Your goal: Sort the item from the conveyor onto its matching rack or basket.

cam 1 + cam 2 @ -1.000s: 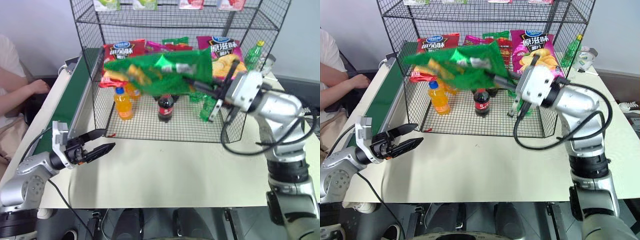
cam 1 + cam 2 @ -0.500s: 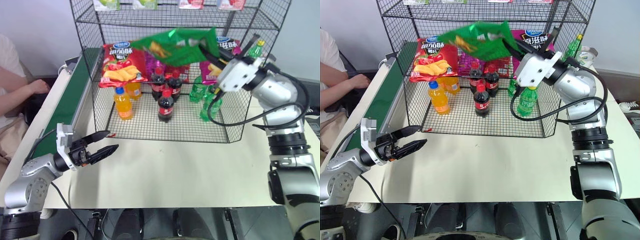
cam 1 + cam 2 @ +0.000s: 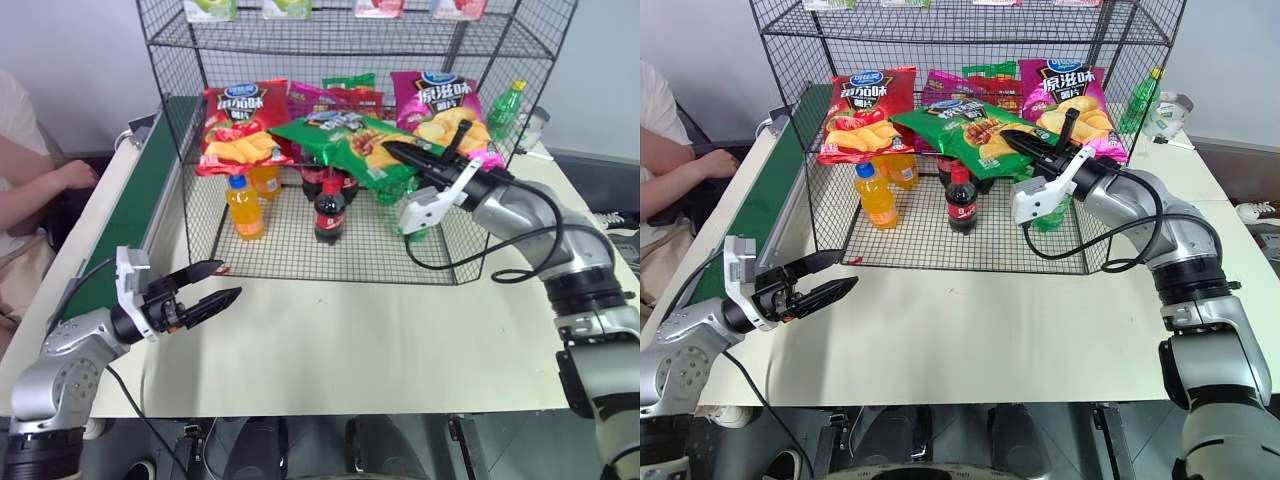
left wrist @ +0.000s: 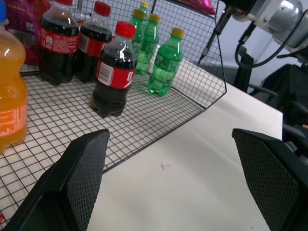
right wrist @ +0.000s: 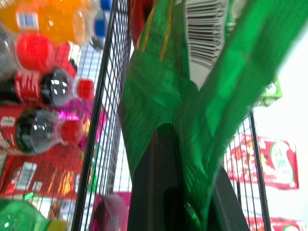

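The item, a glossy green chip bag (image 3: 340,140), lies nearly flat, face up, inside the black wire rack (image 3: 170,120), just over the cola bottles (image 3: 330,208); I cannot tell whether it rests on their caps. My right gripper (image 3: 397,153) is shut on the bag's right edge, reaching in from the front right. In the right wrist view the bag (image 5: 202,106) shows its white barcode label (image 5: 207,33) above my dark fingers (image 5: 159,183). My left gripper (image 3: 228,280) hangs open and empty over the table's front left, beside the green conveyor (image 3: 140,200).
A red chip bag (image 3: 240,120) and a magenta one (image 3: 440,100) lean at the rack's back. Orange bottles (image 3: 246,205) and green bottles (image 4: 163,67) stand on its floor. A person (image 3: 30,170) sits at the left beyond the conveyor.
My right arm swung the green bag up, rolled it over and lowered it forward into the rack, above the cola bottles. The left gripper stayed where it was, open.
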{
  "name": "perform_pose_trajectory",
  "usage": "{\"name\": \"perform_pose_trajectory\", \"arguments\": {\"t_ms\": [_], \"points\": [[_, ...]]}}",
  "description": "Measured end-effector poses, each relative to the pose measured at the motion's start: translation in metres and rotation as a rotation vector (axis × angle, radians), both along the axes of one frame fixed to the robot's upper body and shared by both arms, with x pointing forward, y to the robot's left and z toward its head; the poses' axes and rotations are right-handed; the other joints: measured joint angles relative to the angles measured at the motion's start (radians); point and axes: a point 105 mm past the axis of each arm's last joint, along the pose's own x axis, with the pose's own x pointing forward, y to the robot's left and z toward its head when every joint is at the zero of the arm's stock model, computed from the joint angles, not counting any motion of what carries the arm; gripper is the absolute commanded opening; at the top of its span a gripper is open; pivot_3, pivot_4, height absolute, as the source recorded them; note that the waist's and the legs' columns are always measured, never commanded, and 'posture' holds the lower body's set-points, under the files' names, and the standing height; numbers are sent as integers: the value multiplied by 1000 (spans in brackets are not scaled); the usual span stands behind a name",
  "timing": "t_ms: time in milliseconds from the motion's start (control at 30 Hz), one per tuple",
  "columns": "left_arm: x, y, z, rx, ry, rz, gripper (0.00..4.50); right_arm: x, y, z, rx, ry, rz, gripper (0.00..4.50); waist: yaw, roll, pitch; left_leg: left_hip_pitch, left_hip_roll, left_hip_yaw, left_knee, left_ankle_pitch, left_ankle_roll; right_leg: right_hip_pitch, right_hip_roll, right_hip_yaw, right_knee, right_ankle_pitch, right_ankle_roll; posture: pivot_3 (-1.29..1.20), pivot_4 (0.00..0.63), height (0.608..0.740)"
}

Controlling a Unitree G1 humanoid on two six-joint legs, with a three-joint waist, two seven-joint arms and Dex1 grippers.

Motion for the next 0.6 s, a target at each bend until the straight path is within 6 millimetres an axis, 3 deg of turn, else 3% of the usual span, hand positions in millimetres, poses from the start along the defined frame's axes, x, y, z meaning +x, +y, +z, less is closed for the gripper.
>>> {"name": "perform_pose_trajectory", "arguments": {"t_ms": [100,267,400,600], "points": [[1,1,0,-1,3,13,4360,4,0,1,30,8,-47,0,0,0,0,0,0,0,0,0,0,0,0,0,0,0,0,0,150,739],[1,-2,-1,-14,-1,19,4360,11,15,-15,128,94,-83,0,0,0,0,0,0,0,0,0,0,0,0,0,1,0,0,0,150,739],[-1,-4,-2,-13,3,21,4360,5,28,-4,180,71,-74,0,0,0,0,0,0,0,0,0,0,0,0,0,0,0,0,0,150,739],[-1,-3,-2,-17,7,30,4360,13,24,-10,205,111,-123,0,0,0,0,0,0,0,1,0,0,1,0,0,1,0,0,0,150,739]]}}
